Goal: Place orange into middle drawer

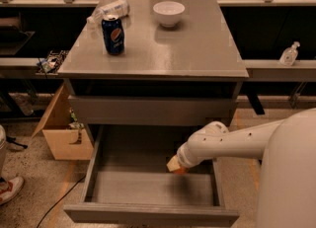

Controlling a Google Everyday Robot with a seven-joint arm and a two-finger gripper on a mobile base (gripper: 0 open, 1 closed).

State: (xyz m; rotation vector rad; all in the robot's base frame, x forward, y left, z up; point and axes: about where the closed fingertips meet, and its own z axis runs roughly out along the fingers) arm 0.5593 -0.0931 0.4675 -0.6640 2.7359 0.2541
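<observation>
The middle drawer [143, 188] is pulled wide open below the cabinet top, and its flat gray tray shows. My gripper [176, 166] reaches in from the right on the white arm and sits low over the right side of the tray. It is shut on the orange [180, 171]. Only a small orange sliver shows under the gripper's tip; the rest is hidden by it. I cannot tell if the orange touches the tray floor.
On the cabinet top [197, 49] stand a blue soda can [113, 34], a white bowl [169, 13] and a lying plastic bottle [109, 11]. The upper drawer front [148, 109] is closed. A cardboard box [61, 135] sits left of the cabinet and a person's shoe [10, 190] is at far left.
</observation>
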